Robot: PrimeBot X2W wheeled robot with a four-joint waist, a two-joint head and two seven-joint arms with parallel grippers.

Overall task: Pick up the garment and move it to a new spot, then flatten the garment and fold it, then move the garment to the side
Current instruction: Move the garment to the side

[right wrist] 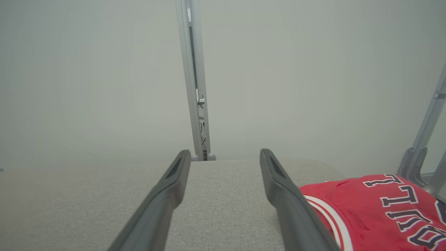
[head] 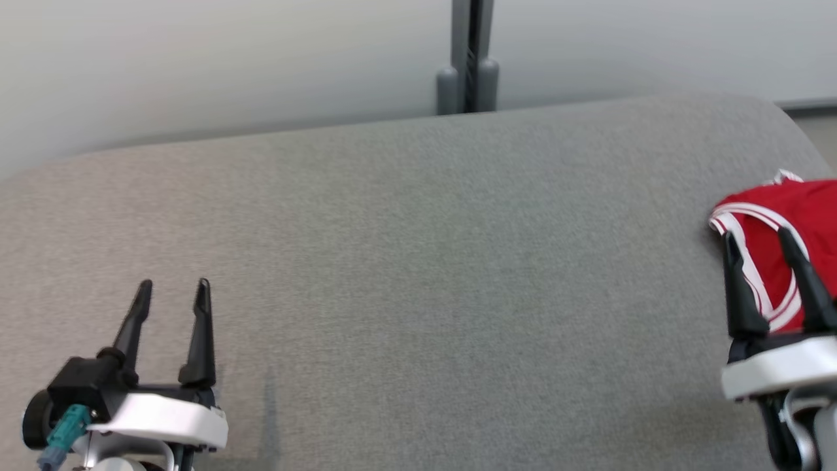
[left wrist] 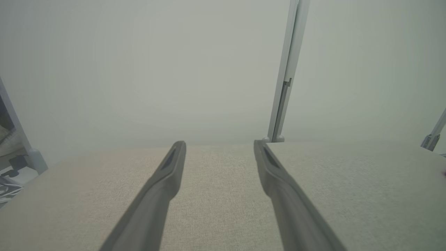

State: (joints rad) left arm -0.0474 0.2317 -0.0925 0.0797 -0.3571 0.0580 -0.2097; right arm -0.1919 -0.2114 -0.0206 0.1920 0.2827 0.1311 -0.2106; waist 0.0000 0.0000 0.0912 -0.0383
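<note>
Left fingers [head: 199, 333] rise nearest the lens, spread as wide as they go with nothing between them, over bare grey surface [head: 418, 261]. Right fingers [head: 739, 294] stand just as wide and hold nothing either; in the right wrist view the gap between them looks onto bare surface.

A red jersey [head: 801, 209] lies on the surface just beside the outer right finger and runs beyond its tip toward the surface's right-hand end. In the head view both right fingertips overlap its white-trimmed edge, and I cannot tell whether a finger touches the fabric. It is well apart from the left fingers.

As for progress, the jersey rests low and fairly flat, lettering up, with a neat edge facing the right fingers, though much of it is cut off by the picture's edge. The wide stretch between the two pairs of fingers carries nothing. That reads to me as a jersey not yet picked up or folded, so the task looks at or near its start. A jersey already folded could lie much the same way, so the start itself stays unconfirmed.
</note>
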